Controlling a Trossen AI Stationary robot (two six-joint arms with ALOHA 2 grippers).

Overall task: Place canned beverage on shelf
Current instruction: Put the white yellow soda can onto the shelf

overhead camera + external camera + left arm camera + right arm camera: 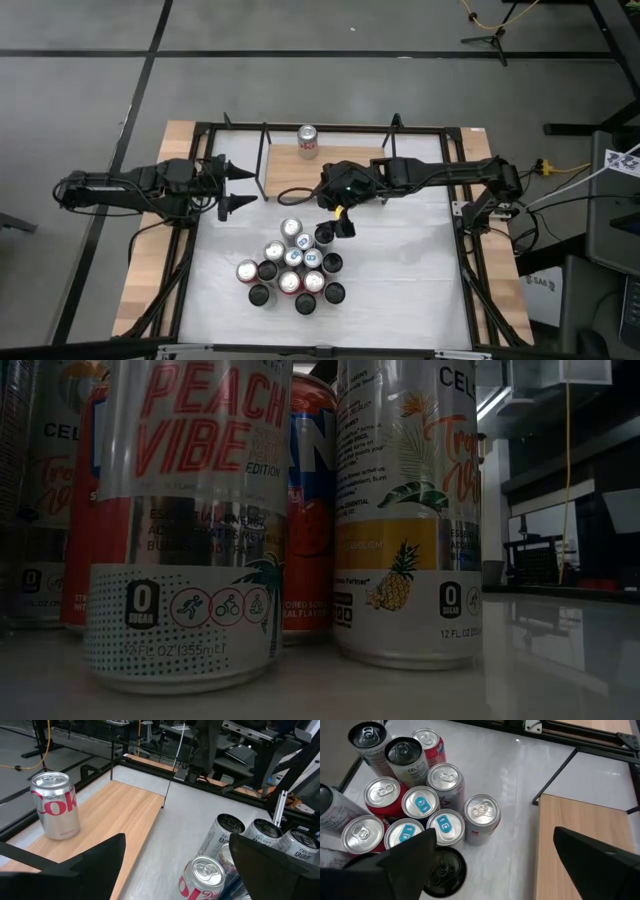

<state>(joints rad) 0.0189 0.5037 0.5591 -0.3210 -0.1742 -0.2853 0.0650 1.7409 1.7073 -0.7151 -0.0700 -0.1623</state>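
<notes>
A silver and red can stands upright on its base on the light-wood shelf, near the shelf's far edge. Several more cans stand bunched on the white tabletop nearer the front; the low view shows them close up. My right gripper hangs open, slanting down over the far side of the bunch, above a black-topped can, and touches nothing. My left gripper waits open at the table's left, pointing toward the shelf.
A black metal frame runs round the tabletop, with wooden strips along both sides. The shelf's thin black uprights stand at its ends. Bare white tabletop lies right of the bunch. A black cable loops over the shelf's near edge.
</notes>
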